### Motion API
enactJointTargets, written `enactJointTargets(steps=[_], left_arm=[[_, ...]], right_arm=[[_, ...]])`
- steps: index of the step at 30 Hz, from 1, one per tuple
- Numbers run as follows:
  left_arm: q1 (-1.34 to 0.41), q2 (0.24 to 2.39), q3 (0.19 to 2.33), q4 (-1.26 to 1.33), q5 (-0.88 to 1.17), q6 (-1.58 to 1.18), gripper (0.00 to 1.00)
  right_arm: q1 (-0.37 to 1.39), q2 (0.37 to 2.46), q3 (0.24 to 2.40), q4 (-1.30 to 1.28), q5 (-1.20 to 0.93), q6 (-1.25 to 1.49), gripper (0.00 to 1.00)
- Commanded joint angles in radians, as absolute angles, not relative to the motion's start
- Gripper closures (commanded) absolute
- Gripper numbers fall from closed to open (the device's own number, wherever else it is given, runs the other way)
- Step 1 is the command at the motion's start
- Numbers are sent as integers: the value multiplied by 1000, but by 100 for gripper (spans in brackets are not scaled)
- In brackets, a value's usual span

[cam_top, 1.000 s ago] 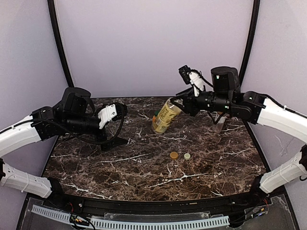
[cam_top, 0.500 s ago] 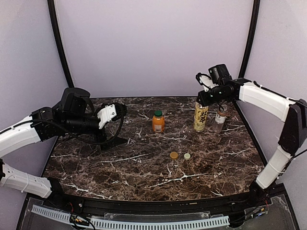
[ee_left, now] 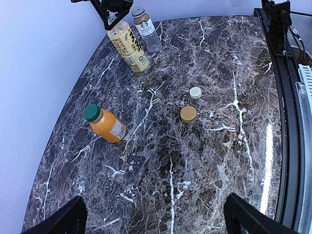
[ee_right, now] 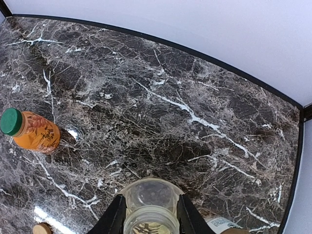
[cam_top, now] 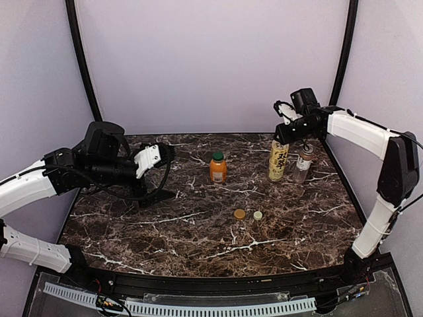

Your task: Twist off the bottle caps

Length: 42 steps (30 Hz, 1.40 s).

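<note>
Yellow bottle (cam_top: 278,160) stands about upright at back-right of marble table (cam_top: 165,231), cap off. R gripper (cam_top: 285,135) is clamped on its open neck, one finger each side. Clear bottle (cam_top: 303,163) is just beside it, further right. Tan cap (cam_top: 239,214) & cream cap (cam_top: 258,215) lie loose mid-table, near each other, not touching. Orange bottle (cam_top: 218,170) is upright at back centre w/ green cap (cam_top: 218,156) on. L gripper (cam_top: 165,153) hangs over left side, jaws spread wide, holding nothing.

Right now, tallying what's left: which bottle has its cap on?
The short orange bottle, topped by the dark green cap. The yellow bottle and the clear bottle stand open; tan cap and cream cap lie loose.
</note>
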State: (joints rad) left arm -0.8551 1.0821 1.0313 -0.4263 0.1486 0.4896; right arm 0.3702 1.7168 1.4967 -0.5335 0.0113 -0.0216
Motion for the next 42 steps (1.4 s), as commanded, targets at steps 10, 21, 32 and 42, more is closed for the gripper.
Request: enactJointTargets(steps=[10, 21, 32, 42], left_arm=[[-850, 1069, 1020, -434, 169, 496, 1], [-828, 1066, 1002, -433, 167, 475, 1], [-542, 935, 826, -369, 246, 221, 1], [-256, 665, 560, -316, 283, 76, 2]], right_arm=[[365, 1718, 1579, -590, -28, -36, 3], [458, 1777, 1754, -500, -328, -174, 5], [651, 2112, 2017, -568, -217, -191, 3], [664, 2237, 2086, -628, -153, -100, 11]])
